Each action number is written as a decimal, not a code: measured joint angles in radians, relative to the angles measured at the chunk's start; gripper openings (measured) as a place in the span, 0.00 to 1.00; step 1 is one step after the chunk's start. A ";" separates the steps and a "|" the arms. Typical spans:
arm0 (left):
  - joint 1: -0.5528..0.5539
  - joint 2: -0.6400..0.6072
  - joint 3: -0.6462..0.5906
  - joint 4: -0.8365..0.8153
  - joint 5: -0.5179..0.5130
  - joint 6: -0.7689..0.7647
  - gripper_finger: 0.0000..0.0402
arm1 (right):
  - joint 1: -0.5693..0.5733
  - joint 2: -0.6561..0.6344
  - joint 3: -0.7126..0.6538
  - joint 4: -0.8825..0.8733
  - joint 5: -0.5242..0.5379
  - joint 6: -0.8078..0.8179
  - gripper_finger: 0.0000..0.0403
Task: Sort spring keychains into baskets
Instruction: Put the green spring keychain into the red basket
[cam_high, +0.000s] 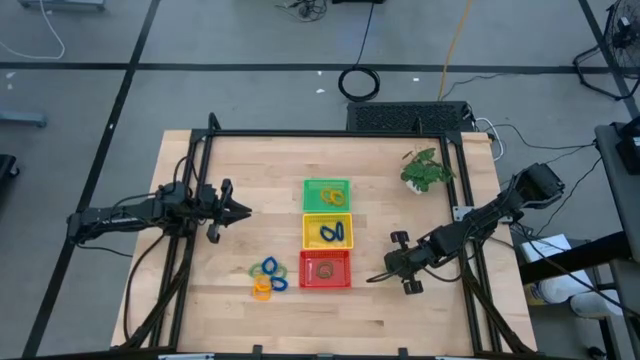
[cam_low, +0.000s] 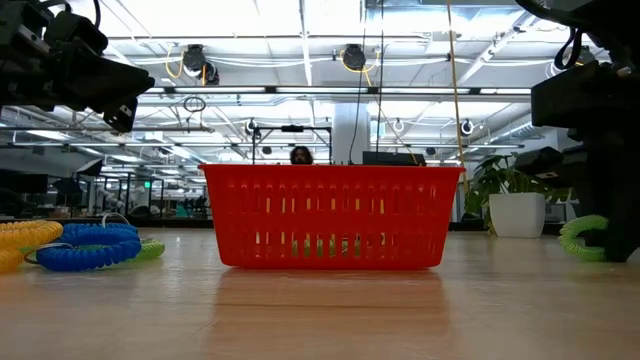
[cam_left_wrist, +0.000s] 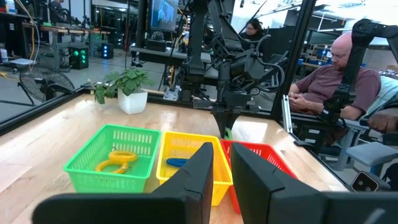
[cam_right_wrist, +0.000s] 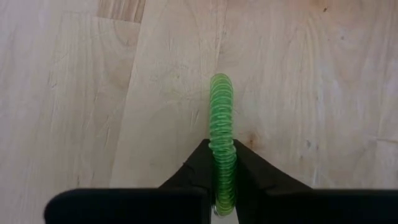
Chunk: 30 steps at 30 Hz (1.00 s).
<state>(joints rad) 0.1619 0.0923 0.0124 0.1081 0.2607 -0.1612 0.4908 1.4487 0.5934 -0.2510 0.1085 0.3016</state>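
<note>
Three baskets stand in a row at the table's middle: green (cam_high: 327, 195) farthest, yellow (cam_high: 327, 232) in the middle, red (cam_high: 326, 268) nearest. The green one holds two orange-yellow spring keychains (cam_left_wrist: 117, 160) and the yellow one two blue keychains (cam_high: 331, 233). A pile of blue and orange-yellow keychains (cam_high: 268, 278) lies on the wood left of the red basket. Right of the red basket, my right gripper (cam_high: 375, 277) slants down, shut on a green keychain (cam_right_wrist: 221, 112). My left gripper (cam_high: 245, 210) hovers level, left of the baskets, slightly open, holding nothing. My right gripper pinches the green keychain's coil at one side of the loop (cam_right_wrist: 222, 152) between its two fingers, which come slanting down from the table's right side. The loop stands on edge and reaches out beyond the fingertips (cam_low: 583, 238). Whether its low end touches the wood, I cannot tell.
A potted plant (cam_high: 428, 170) stands at the table's far right corner. A black frame (cam_high: 330, 133) borders the table, and a black cable coil (cam_high: 359, 83) lies on the floor beyond. A seated person (cam_left_wrist: 336, 74) shows beyond the table's right side. Bare wood lies along the near edge.
</note>
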 joint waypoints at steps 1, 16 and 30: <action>0.000 0.000 0.000 0.000 0.000 0.000 0.15 | 0.000 0.000 0.000 0.000 0.000 0.000 0.05; 0.000 0.000 0.000 0.000 0.000 0.000 0.15 | 0.000 0.000 0.000 0.000 0.000 0.000 0.05; 0.000 0.000 0.000 0.000 0.000 0.000 0.15 | 0.000 -0.024 -0.003 0.046 -0.005 -0.005 0.05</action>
<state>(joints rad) 0.1619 0.0925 0.0124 0.1081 0.2607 -0.1612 0.4908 1.4244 0.5900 -0.2055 0.1040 0.2963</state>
